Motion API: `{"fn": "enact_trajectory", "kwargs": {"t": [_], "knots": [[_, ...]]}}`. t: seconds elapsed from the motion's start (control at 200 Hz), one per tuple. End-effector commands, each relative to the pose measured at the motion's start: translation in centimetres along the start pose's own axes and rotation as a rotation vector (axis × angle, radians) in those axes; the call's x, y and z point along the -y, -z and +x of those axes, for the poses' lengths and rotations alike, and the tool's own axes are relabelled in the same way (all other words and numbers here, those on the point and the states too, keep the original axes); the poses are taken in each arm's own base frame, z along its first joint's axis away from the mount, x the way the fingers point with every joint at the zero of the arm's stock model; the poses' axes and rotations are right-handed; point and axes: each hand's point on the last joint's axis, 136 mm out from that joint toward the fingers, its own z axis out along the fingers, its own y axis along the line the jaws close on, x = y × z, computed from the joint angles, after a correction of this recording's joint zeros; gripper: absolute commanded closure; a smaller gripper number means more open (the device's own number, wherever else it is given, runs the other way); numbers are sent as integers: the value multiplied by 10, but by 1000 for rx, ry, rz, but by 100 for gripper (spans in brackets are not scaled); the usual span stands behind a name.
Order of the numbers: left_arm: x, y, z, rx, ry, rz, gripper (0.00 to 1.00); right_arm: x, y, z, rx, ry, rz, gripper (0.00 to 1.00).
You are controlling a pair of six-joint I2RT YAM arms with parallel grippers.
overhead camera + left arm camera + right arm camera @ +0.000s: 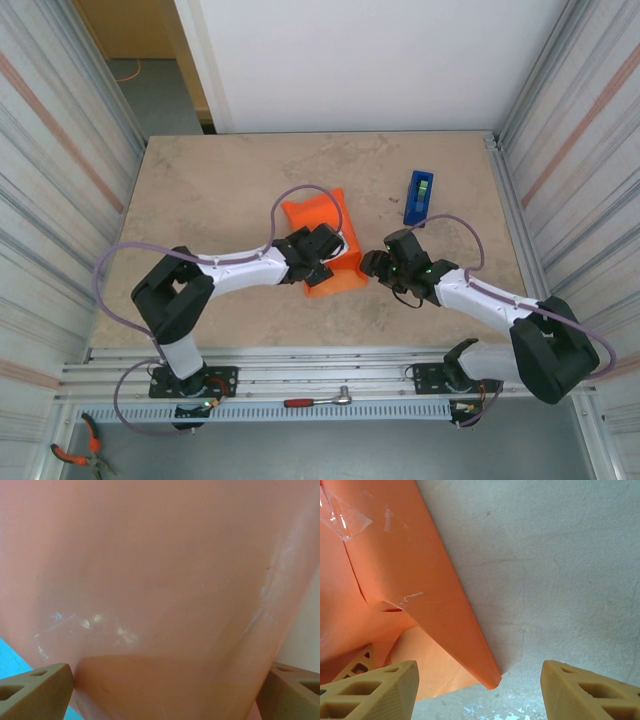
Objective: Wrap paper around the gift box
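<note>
Directly beneath left end effector [165, 695], paper [160, 580]

The paper [338, 281], a plain bright orange sheet, sits folded into a bulky parcel near the middle of the tabletop [210, 190]. One flap stands up on its far side. A pointed folded corner touches the surface, and clear tape [342, 517] crosses a seam.

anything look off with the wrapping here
Yes. The paper is not flat at its far end: a flap stands up loose. In the right wrist view a piece of clear tape on it looks wrinkled, and a pointed corner juts out over the table.
</note>
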Motion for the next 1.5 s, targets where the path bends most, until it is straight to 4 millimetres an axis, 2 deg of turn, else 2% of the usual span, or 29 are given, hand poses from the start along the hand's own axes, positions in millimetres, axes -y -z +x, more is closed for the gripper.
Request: {"fn": "enact_trajectory", "kwargs": {"t": [0.0, 0.626, 0.701, 0.947, 1.233, 1.493], "knots": [[2, -4, 5, -14, -21, -18, 9, 5, -6, 6, -26, 11, 10, 36], [7, -4, 4, -13, -37, -17, 9, 2, -41, 27, -112, 51, 43, 42], [8, -3, 3, -12, -36, -17, 9, 1, -42, 28, -111, 57, 45, 44], [9, -3, 4, -11, -41, -13, 9, -2, -39, 28, -107, 64, 37, 60], [10, -3, 3, -11, -43, -14, 9, -5, -37, 25, -99, 75, 35, 61], [11, -3, 3, -9, -47, -12, 9, -4, -38, 25, -97, 79, 42, 69]]}}
